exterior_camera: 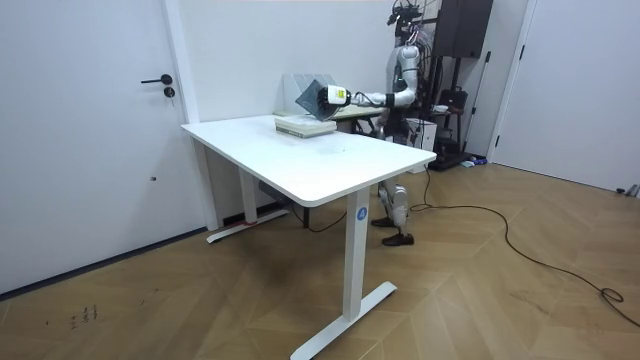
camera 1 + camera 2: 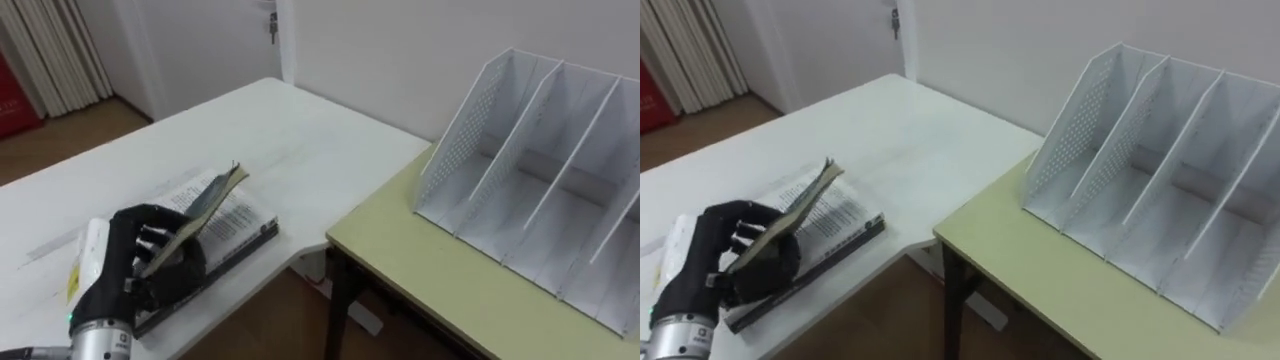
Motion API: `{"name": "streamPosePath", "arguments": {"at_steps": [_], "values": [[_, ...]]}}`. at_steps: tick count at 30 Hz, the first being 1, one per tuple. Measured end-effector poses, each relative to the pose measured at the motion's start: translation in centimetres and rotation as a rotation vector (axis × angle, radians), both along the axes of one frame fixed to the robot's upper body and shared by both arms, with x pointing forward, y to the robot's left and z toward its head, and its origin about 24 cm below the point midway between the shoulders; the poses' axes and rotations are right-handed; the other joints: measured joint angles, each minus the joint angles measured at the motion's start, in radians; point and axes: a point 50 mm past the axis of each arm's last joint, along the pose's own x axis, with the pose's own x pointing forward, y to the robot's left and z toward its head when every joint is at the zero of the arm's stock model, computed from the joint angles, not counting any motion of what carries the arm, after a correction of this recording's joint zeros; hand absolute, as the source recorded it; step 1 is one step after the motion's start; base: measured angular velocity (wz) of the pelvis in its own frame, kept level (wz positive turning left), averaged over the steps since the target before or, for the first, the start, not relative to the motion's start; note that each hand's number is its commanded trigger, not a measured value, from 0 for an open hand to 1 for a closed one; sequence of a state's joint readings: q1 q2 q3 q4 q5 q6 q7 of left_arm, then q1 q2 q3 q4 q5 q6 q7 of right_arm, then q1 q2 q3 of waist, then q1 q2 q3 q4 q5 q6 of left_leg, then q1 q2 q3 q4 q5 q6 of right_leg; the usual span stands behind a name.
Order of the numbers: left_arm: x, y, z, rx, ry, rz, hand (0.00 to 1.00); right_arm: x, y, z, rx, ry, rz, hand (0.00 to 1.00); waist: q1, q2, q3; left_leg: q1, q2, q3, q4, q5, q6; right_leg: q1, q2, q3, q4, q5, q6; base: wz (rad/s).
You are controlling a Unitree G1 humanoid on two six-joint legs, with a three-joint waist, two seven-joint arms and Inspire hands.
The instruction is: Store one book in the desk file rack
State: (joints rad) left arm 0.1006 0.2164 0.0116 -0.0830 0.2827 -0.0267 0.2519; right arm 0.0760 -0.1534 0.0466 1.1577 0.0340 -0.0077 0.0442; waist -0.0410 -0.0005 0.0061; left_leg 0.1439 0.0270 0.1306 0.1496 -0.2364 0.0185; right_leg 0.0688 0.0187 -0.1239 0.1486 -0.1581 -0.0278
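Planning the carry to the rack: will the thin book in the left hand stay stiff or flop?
Probably stiff: the book looks thin but stays straight, gripped at one edge by the left hand. Likely light. It should not sag entering the file rack.

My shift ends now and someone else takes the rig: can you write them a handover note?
Left robot hand: fingers curled round a thin dark-covered book, tilted up off a flat printed book with a dark spine, on the white table.
White perforated file rack: stands on the yellow-green desk beside the table, no book in it.
Done: book grasped.
Left: lift it clear, carry it over, slot it into the rack.
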Motion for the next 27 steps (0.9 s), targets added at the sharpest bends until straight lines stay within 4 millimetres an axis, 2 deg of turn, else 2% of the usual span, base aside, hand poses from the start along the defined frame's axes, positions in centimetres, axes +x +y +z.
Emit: {"name": "streamPosePath", "arguments": {"at_steps": [2, 7, 12, 14, 18, 21, 23, 27], "values": [[0.1, -0.7, 0.2, -0.060, -0.002, -0.067, 1.00, 1.3, 0.7, 0.3, 0.057, -0.056, 0.066, 0.00, 0.008, 0.006, -0.0024, -0.007, 0.000, -0.002, 0.003, 0.000, 0.000, 0.000, -0.002, -0.017, 0.003, 0.000, 0.000, -0.02], [0.7, -1.8, 1.2, -0.208, -0.025, -0.190, 1.00, 3.5, 2.4, 1.1, 0.187, -0.142, 0.198, 0.00, 0.025, 0.018, -0.0020, -0.007, 0.001, -0.002, 0.003, 0.000, 0.000, -0.002, -0.005, -0.014, 0.002, 0.000, 0.001, -0.05], [0.5, -2.9, 1.8, -0.344, -0.030, -0.312, 1.00, 7.9, 4.3, 4.2, 0.288, -0.368, 0.347, 0.00, 0.038, 0.018, 0.0005, 0.007, 0.003, -0.002, 0.002, 0.000, 0.000, 0.005, -0.003, -0.011, 0.002, 0.000, 0.000, -0.12], [0.5, -3.1, 1.8, -0.401, -0.021, -0.350, 1.00, 9.8, 5.5, 6.0, 0.335, -0.474, 0.443, 0.00, 0.050, 0.018, 0.0123, 0.025, 0.004, -0.008, 0.002, 0.000, 0.000, 0.022, 0.000, -0.003, 0.001, 0.001, 0.000, -0.24], [0.5, -3.2, 2.0, -0.509, -0.031, -0.395, 1.00, 10.7, 6.7, 7.7, 0.403, -0.553, 0.531, 0.00, 0.049, 0.017, 0.0132, 0.015, 0.004, -0.024, 0.002, 0.000, 0.000, 0.011, -0.001, -0.014, 0.003, 0.001, 0.000, 0.07], [0.5, -3.3, 2.2, -0.620, -0.043, -0.444, 1.00, 11.5, 7.1, 9.6, 0.432, -0.627, 0.619, 0.00, 0.060, 0.017, 0.0131, 0.006, 0.003, -0.030, 0.002, 0.000, 0.000, 0.001, -0.002, -0.012, 0.004, 0.001, 0.000, 0.00], [0.4, -3.4, 2.2, -0.695, -0.046, -0.488, 1.00, 12.1, 7.2, 11.1, 0.473, -0.698, 0.617, 0.00, 0.071, 0.013, 0.0145, 0.016, 0.004, -0.041, 0.002, 0.000, 0.000, 0.010, -0.001, -0.007, 0.004, 0.001, 0.000, -0.04], [0.4, -3.5, 2.4, -0.825, -0.061, -0.558, 1.00, 12.8, 7.2, 12.3, 0.553, -0.776, 0.570, 0.00, 0.076, 0.008, 0.0143, 0.025, 0.004, -0.038, 0.002, 0.000, 0.000, 0.017, 0.000, -0.003, 0.004, 0.001, 0.000, -0.04]]}}
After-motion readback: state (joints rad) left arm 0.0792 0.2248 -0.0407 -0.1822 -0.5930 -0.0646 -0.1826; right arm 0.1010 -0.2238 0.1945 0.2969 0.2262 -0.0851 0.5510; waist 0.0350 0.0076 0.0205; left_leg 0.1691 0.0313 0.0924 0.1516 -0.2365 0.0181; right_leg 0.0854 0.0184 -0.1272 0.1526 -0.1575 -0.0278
